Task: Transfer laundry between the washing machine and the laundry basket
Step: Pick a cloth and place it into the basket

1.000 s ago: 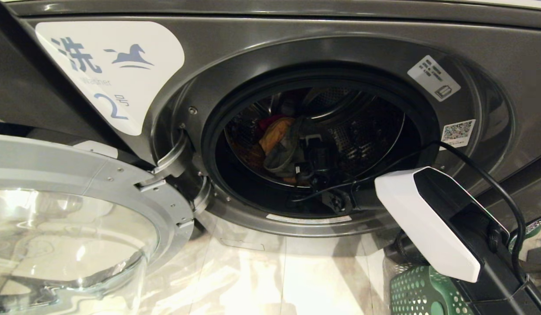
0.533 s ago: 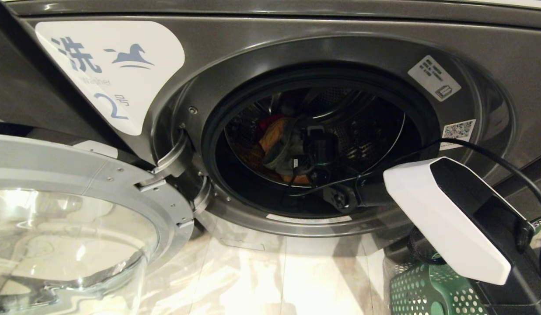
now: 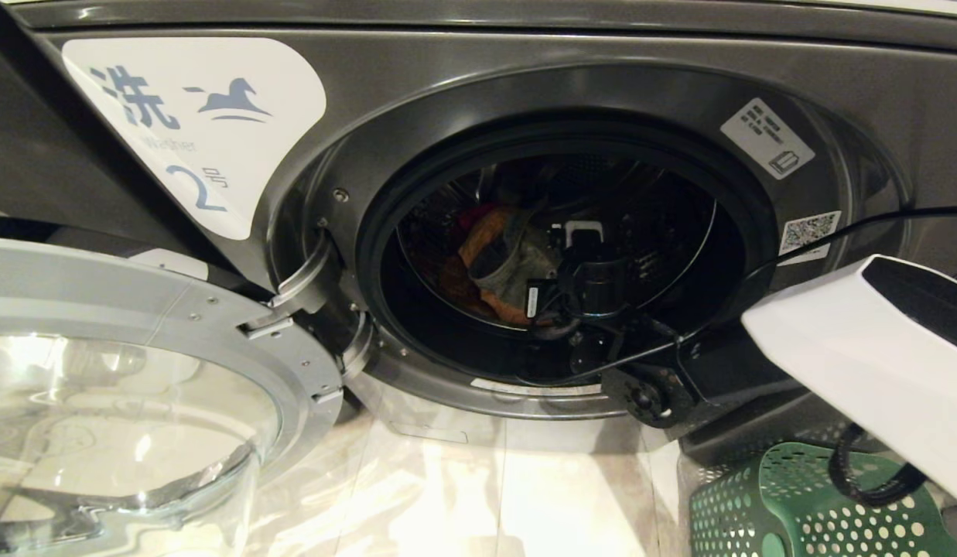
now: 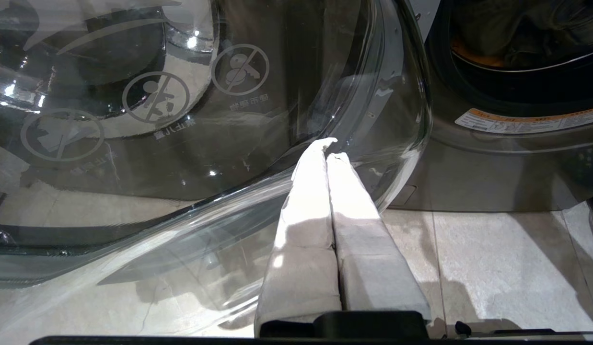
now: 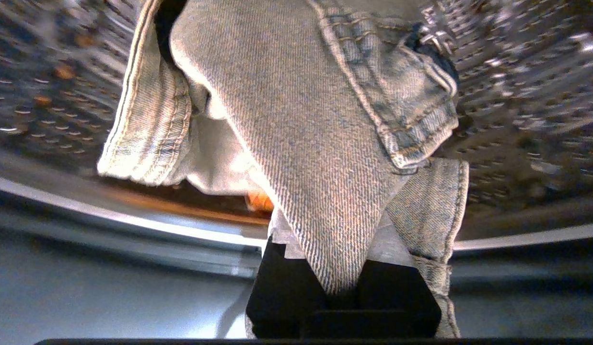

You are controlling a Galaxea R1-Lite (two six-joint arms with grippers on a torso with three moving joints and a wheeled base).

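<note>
Unloading step: the right claw [image 3: 534, 303], inside the washing machine [image 3: 478, 108] drum, is clenched on a denim garment [image 5: 320, 143]. Next: draw it out through the opening to the laundry basket [image 3: 764, 503]. Left claw [image 4: 327, 153] is clenched, idle.

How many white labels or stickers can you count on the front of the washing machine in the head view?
4: the large numbered label at upper left, a small sticker above the door opening at right, a code sticker below it, and a strip label on the lower rim, partly hidden.
</note>
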